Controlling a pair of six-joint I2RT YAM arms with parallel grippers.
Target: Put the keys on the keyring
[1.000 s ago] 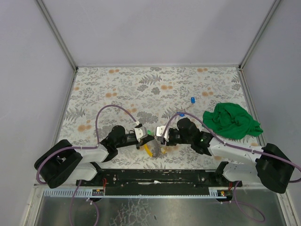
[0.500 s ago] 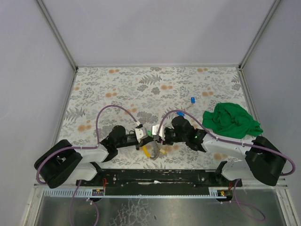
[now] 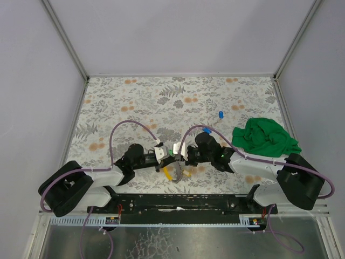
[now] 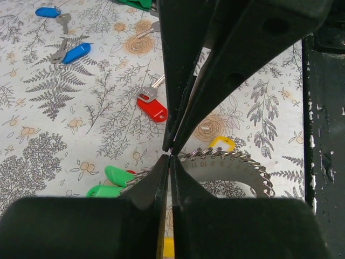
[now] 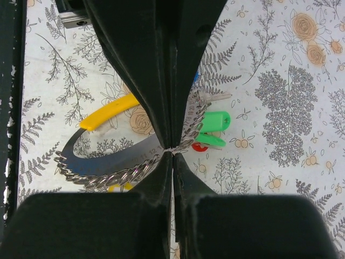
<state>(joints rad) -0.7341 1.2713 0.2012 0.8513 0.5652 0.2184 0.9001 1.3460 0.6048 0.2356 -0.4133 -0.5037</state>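
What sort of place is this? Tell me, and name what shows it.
Probably a lab robot test cell, not a home: plain white walls box in a floral-covered table, a left arm and a right arm are bolted at its near edge, and props lie staged: blue-tagged keys, a green cloth.

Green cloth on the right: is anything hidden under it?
Only the flower-patterned table cover shows around the crumpled green cloth. Whatever lies beneath is covered from view.

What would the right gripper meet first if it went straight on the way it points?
The keyring: the right gripper is shut with its tips on the ring's band, apparently pinching it. Beyond lies the patterned table, though depth is unclear.
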